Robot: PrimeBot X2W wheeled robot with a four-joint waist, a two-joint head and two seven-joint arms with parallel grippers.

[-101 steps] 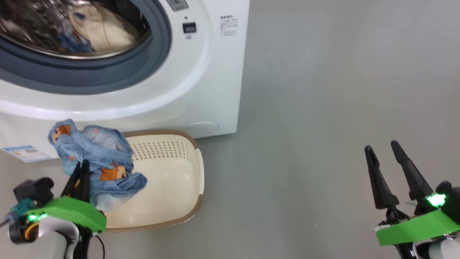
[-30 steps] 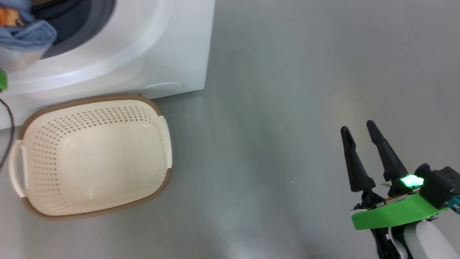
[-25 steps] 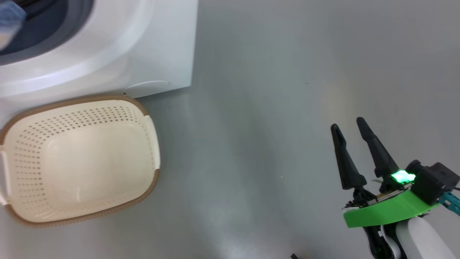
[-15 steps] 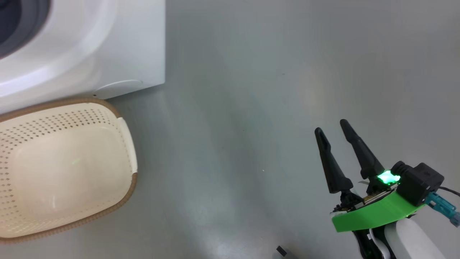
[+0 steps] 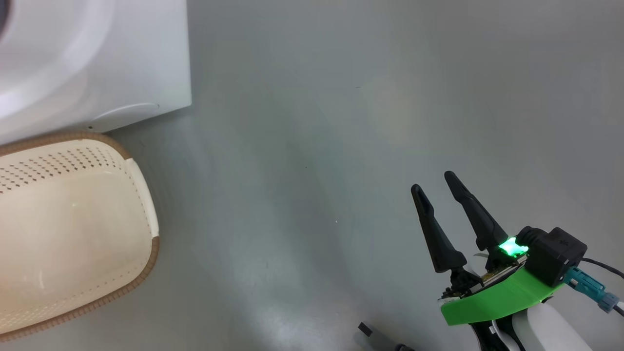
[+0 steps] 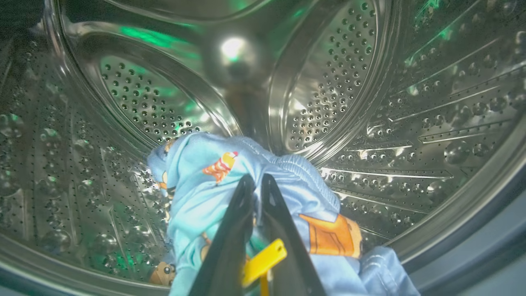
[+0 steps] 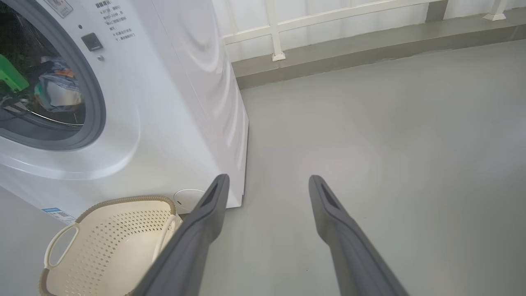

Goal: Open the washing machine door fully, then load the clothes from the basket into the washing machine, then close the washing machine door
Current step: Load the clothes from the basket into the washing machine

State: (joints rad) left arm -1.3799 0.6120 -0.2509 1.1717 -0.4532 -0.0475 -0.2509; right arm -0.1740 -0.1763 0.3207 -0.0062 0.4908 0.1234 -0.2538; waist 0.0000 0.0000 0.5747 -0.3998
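Observation:
In the left wrist view my left gripper (image 6: 257,178) is inside the steel drum (image 6: 337,82) of the washing machine, shut on the light blue garment (image 6: 197,193) with orange prints, which hangs around the fingers. The washing machine (image 7: 172,102) stands with its opening uncovered; a bundle of cloth (image 7: 57,88) shows inside. Its door is out of view. The cream basket (image 7: 123,200) sits on the floor in front of it, with nothing in it, and its rim (image 5: 146,263) lies at the head view's left. My right gripper (image 5: 433,181) (image 7: 268,177) hangs open over bare floor, right of the basket.
Grey floor stretches to the right of the machine. A white railing (image 7: 328,20) on a low kerb runs along the back. A small dark object (image 5: 365,331) lies near the head view's bottom edge. A blue label (image 7: 57,213) sits low on the machine's front.
The head camera has swung right, so machine and basket slide left in the picture. The blue garment, earlier held above the basket, is now inside the drum. The right gripper stays open.

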